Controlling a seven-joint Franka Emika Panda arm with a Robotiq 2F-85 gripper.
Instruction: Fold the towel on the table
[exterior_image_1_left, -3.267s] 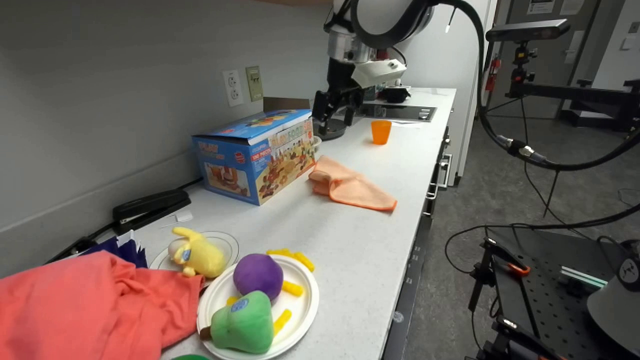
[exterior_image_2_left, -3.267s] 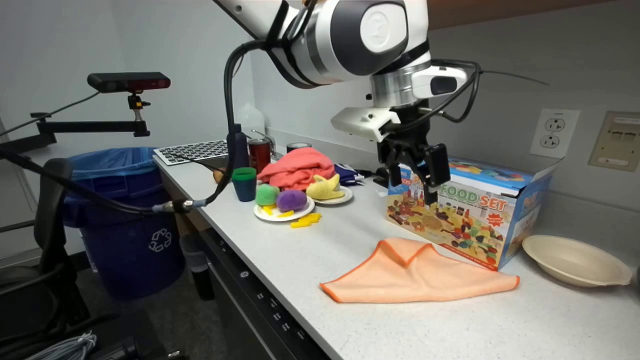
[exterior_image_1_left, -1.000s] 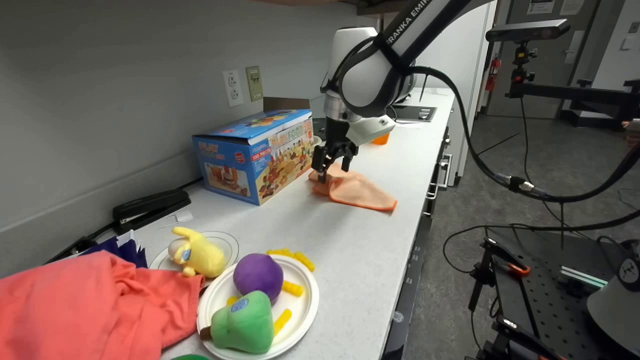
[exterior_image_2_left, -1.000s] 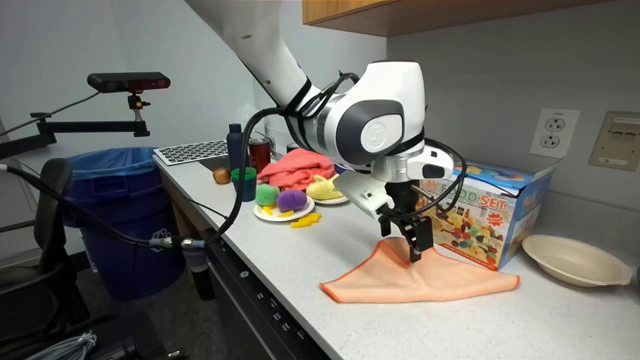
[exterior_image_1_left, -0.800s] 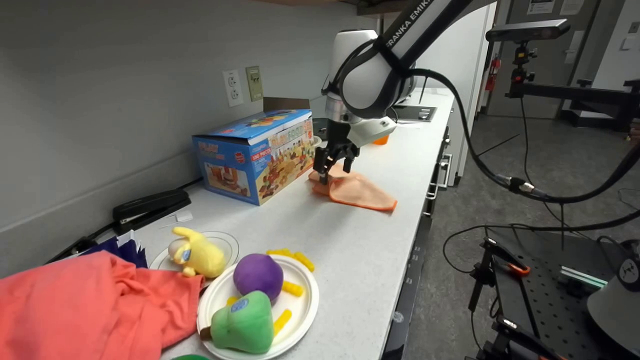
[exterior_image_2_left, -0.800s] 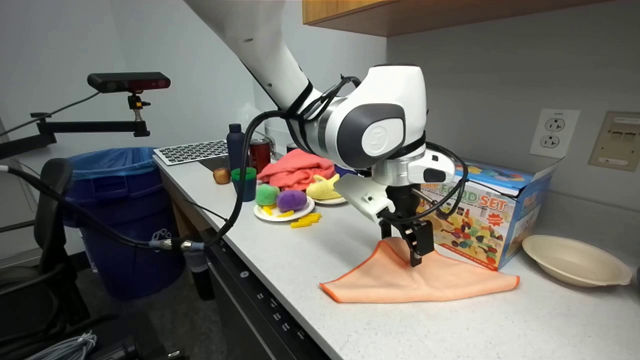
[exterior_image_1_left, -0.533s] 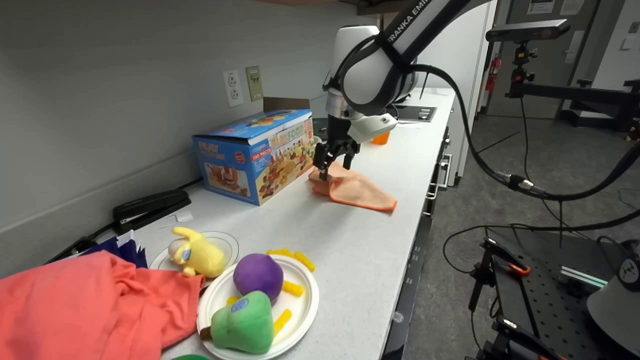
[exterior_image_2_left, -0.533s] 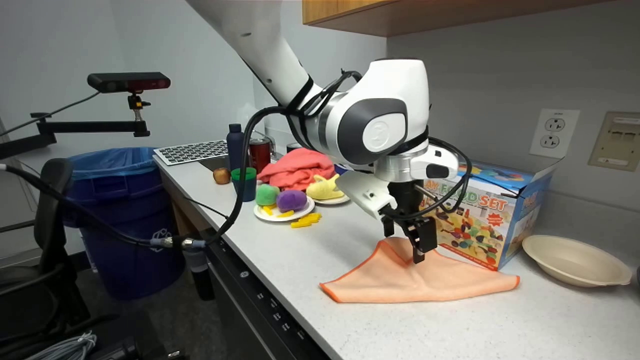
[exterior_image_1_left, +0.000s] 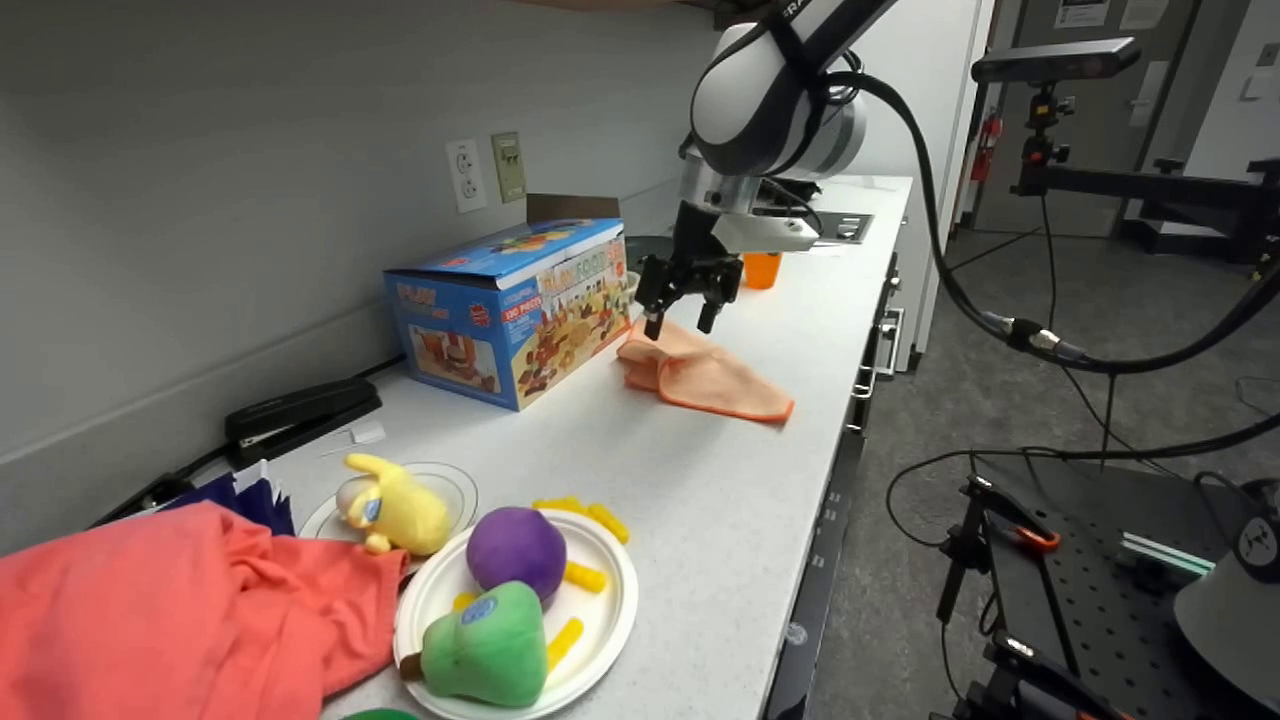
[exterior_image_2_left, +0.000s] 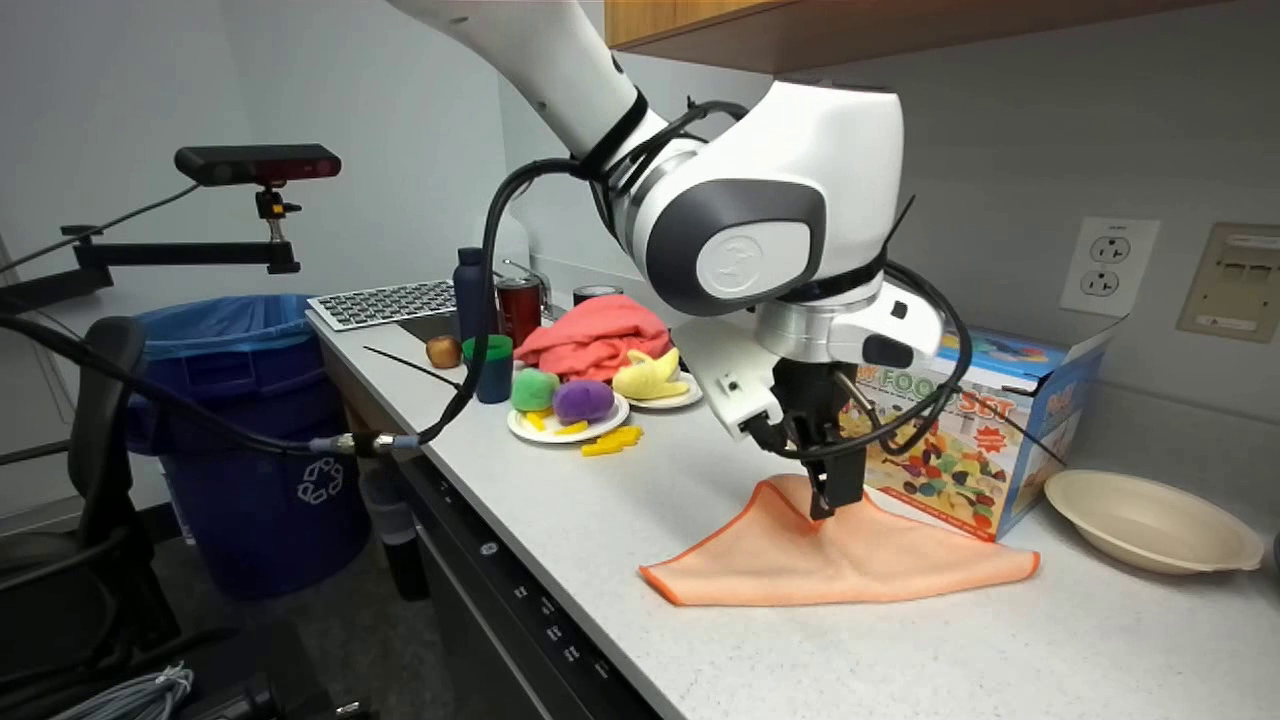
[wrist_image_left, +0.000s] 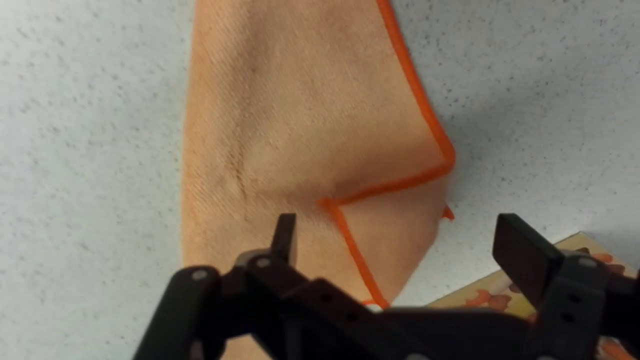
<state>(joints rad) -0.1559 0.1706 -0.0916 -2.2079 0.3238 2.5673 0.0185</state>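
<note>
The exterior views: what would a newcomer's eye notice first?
Probably the white robot arm reaching down over the counter, its fingers spread near the peach towel. Then perhaps the blue play-food box beside the towel. In an exterior view, a heaped coral cloth fills the lower left.

In an exterior view I can read PLAY FOOD SET along the right side of the box (exterior_image_1_left: 508, 315), with PLAY on its near end; the number before PIECES is too small to settle. On the arm (exterior_image_1_left: 755, 105) I get only FRA. In an exterior view, a recycling sign stands on the blue bin (exterior_image_2_left: 250, 510), at left. I can't make out the sheets (exterior_image_1_left: 1082, 12) on the far door (exterior_image_1_left: 1095, 122).
</note>
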